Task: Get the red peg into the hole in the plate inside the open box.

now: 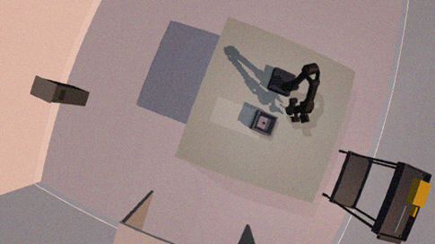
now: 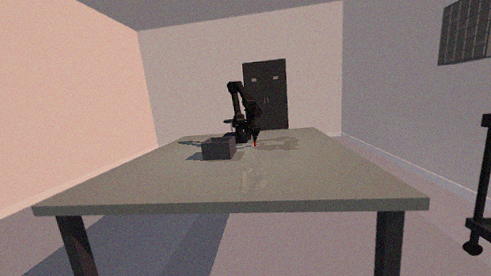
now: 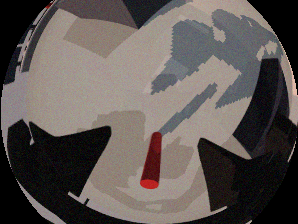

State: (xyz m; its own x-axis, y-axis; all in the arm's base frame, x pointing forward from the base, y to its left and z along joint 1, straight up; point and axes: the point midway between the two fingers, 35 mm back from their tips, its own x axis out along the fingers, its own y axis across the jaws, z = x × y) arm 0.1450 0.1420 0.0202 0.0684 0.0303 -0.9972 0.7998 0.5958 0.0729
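Observation:
The red peg (image 2: 255, 144) (image 3: 152, 165) stands upright on the table, its lit red top toward the wrist camera. My gripper (image 1: 300, 119) (image 3: 155, 137) is open and empty. Its two black fingers are low around the peg, one on each side with gaps between, in the wrist view. In the top view the peg is hidden by the arm. The open dark box (image 1: 254, 119) (image 2: 218, 149) (image 3: 106, 13) stands beside the gripper; the top view shows the pale plate (image 1: 260, 119) with its dark hole inside it. The hole looks empty.
The arm's base (image 1: 280, 82) is on the table (image 1: 235, 156) (image 2: 165, 185), behind the box in the exterior view. The arm's shadow falls across the table top. A dark cart (image 1: 350, 180) stands on the floor to the right of the table in the exterior view.

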